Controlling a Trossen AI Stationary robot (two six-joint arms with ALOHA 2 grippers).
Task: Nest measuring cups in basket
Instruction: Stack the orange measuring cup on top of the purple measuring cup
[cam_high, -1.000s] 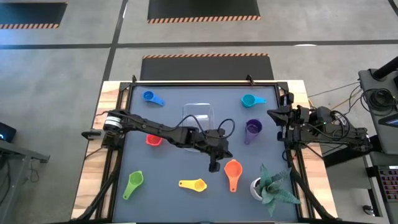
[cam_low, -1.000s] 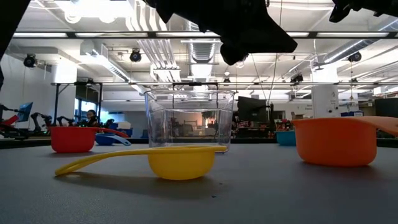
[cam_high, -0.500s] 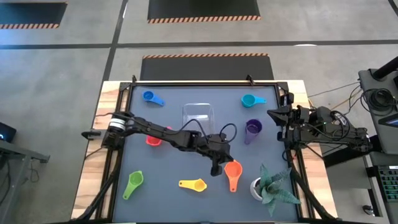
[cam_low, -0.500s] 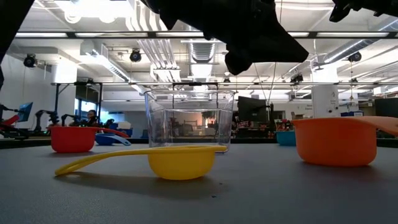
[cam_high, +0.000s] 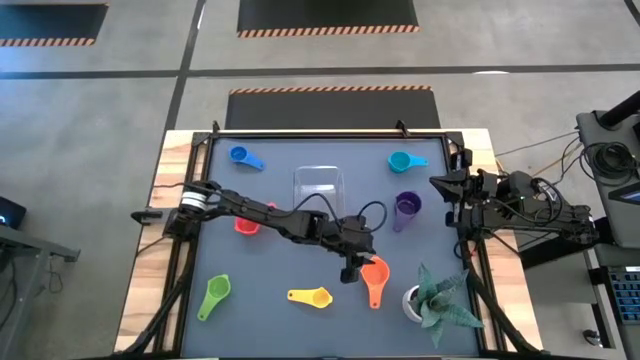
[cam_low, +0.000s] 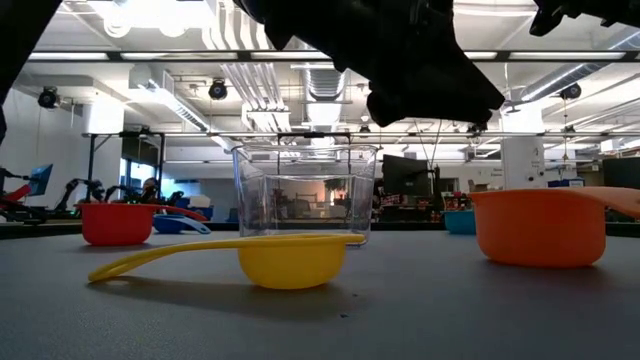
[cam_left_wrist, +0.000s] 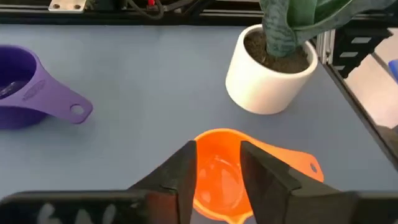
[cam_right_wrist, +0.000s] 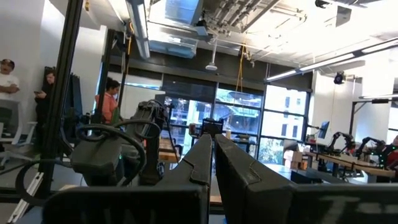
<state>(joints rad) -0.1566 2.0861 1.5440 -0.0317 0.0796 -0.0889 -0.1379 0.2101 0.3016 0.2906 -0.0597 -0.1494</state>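
Bright even overhead light, soft shadows, ceiling lamp glare, arms silhouetted

No text, label or number can be read here — not on anything.

Orange cup bowl partly behind left tool; handle tip cut off in the low view.

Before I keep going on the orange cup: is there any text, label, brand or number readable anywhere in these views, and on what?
None can be read.
Purple cup: an oval embossed mark on its handle, too blurred to read.
Orange cup, under the left gripper: no marking shows.
White pot: plain.
Clear basket: no label visible.
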